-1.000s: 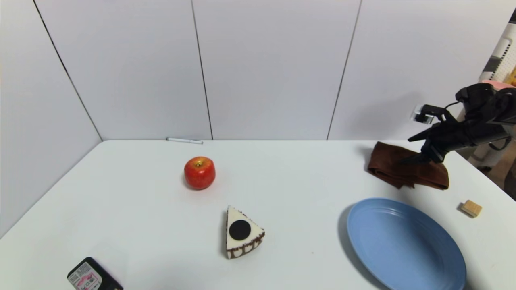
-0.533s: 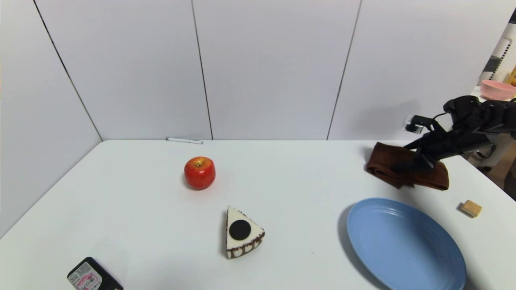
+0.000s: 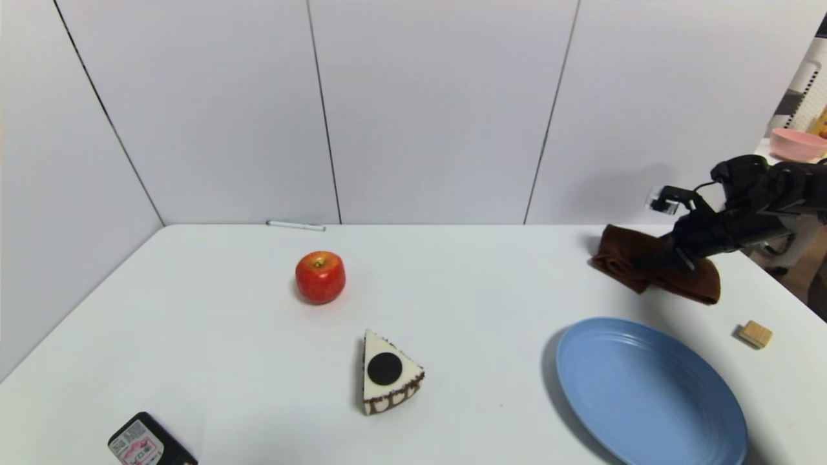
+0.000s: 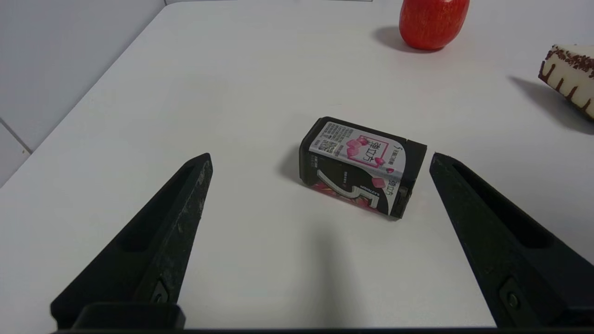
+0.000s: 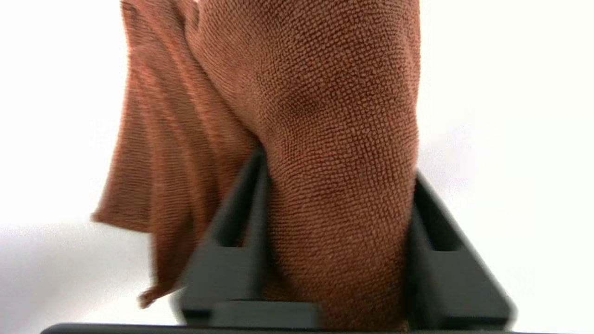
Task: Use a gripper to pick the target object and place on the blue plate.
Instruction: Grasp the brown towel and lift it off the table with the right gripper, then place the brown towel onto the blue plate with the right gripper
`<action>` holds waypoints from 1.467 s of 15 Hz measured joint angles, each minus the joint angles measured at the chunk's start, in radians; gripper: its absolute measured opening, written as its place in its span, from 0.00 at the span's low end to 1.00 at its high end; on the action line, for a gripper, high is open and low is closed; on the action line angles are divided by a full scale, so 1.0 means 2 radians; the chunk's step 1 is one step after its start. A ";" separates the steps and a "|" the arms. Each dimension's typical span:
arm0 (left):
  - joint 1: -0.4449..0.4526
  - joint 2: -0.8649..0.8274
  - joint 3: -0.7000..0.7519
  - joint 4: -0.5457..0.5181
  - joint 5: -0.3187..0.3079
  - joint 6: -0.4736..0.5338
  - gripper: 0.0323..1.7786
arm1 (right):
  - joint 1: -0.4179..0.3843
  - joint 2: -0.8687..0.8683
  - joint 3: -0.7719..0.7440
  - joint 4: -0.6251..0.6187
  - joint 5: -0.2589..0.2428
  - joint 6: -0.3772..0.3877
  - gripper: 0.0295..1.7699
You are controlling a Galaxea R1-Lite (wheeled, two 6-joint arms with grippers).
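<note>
Dark brown terry towel (image 3: 652,274), light-blue plate (image 3: 646,394), red apple (image 3: 320,276), white cake wedge (image 3: 387,381) with black disc, black grippers (image 3: 659,258), white table (image 3: 452,310)

A white table (image 3: 452,323) carries everything. On it lie a red apple (image 3: 320,277), a wedge of cake (image 3: 387,381), a large blue plate (image 3: 649,394), a dark brown towel (image 3: 620,261), a small wooden block (image 3: 755,334), a white pen (image 3: 296,225) at the far edge, and a black packet (image 4: 362,167) near the front left corner.
</note>
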 joint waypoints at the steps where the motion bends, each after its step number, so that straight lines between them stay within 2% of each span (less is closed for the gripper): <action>1: 0.000 0.000 0.000 0.000 0.000 0.000 0.95 | -0.001 -0.003 0.000 0.001 -0.001 0.008 0.16; 7: 0.000 0.000 0.000 0.000 0.000 0.000 0.95 | 0.004 -0.033 -0.004 0.010 -0.001 0.068 0.16; 13: 0.000 0.000 0.000 0.000 0.000 0.000 0.95 | 0.011 -0.120 0.004 0.085 0.007 0.098 0.16; 17: 0.000 0.000 0.000 0.000 0.000 0.000 0.95 | 0.022 -0.214 0.071 0.101 0.008 0.151 0.16; 20: 0.000 0.000 0.000 0.000 0.000 0.000 0.95 | 0.048 -0.294 0.151 0.098 0.008 0.213 0.16; 22: 0.000 0.000 0.000 0.000 0.000 0.000 0.95 | 0.066 -0.344 0.212 0.096 0.007 0.232 0.16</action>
